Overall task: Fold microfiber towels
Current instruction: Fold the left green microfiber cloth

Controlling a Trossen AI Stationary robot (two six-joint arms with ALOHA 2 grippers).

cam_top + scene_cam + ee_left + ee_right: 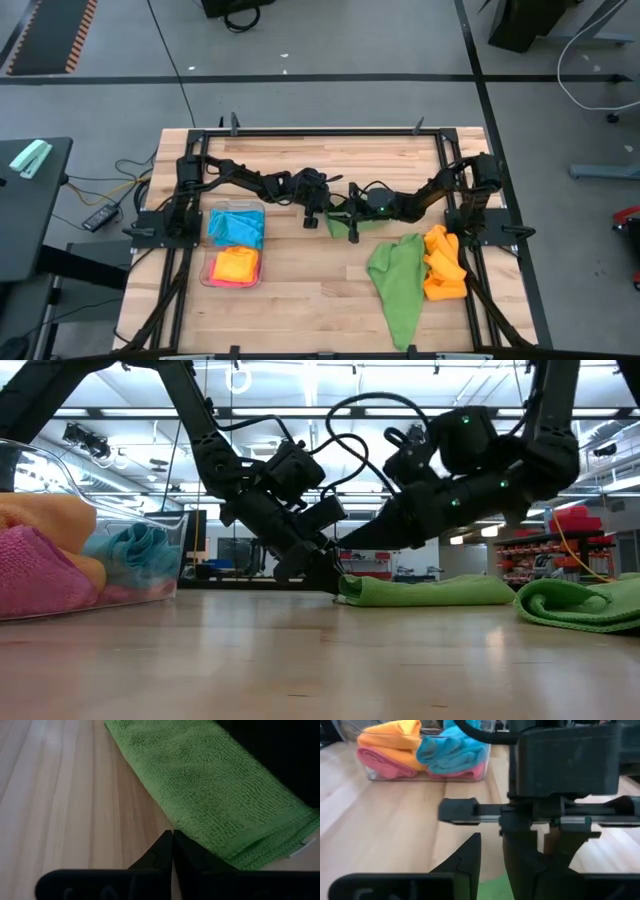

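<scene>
A folded green microfiber towel [338, 222] lies flat on the wooden table between my two grippers; it also shows in the low view [430, 590]. My left gripper [172, 840] is shut, its tips low at the towel's hemmed edge [200, 845]. My right gripper [492, 855] hovers over the same towel from the table's right side, a narrow gap between its fingers. Bare wood shows through that gap, with green towel [495, 890] below. A second green towel [397, 280] lies loose nearer the front, beside a heap of orange towels [443, 265]. My left gripper's shut fingertips [170, 851] slant down from the table's left side and stand right at the folded towel's edge [345, 588]. I cannot tell whether they touch the cloth or only the table beside it.
A clear plastic tray [204, 262] on the left holds folded blue, orange and pink towels [420, 750]. A black metal frame [320, 131] runs around the table. Bare wood lies in front of the folded towel, between the tray and the loose green towel.
</scene>
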